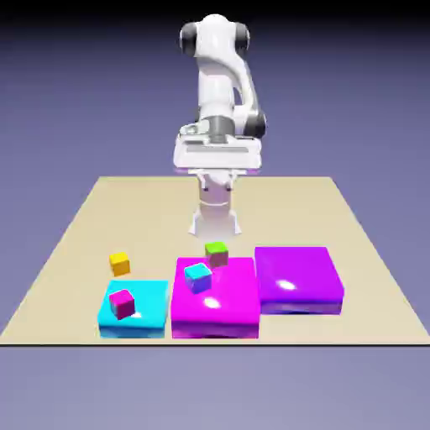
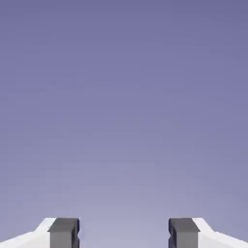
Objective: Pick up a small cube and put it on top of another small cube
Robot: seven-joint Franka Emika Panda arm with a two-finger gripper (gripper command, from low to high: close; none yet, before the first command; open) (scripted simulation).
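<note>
Smooth blue-violet backdrop surrounds the pale tan table (image 1: 294,210), a flat, matt-looking sheet with a crisp dark front edge. Nearest in the exterior view are three squarish slabs with rounded edges and glossy, plastic-looking surfaces that catch white highlights. At the exterior view's left is the cyan slab (image 1: 151,312), with the pink cube (image 1: 123,304) on it. Just beside it, in the middle, is the larger magenta slab (image 1: 231,302); the blue cube (image 1: 198,277), light blue on top, shows over its upper part. At the exterior view's right is the purple slab (image 1: 294,273), broad and shiny. The green cube (image 1: 217,254) shows at the magenta slab's far edge; whether they touch is unclear. The yellow cube (image 1: 119,264), orange-sided and crisp-cornered, sits on the table behind the cyan slab. Farther back, above the table, the jaws (image 2: 124,233) are spread, grey block-shaped tips apart with nothing between. Behind them rises the smooth white arm (image 1: 216,76), with rounded black joint caps.
</note>
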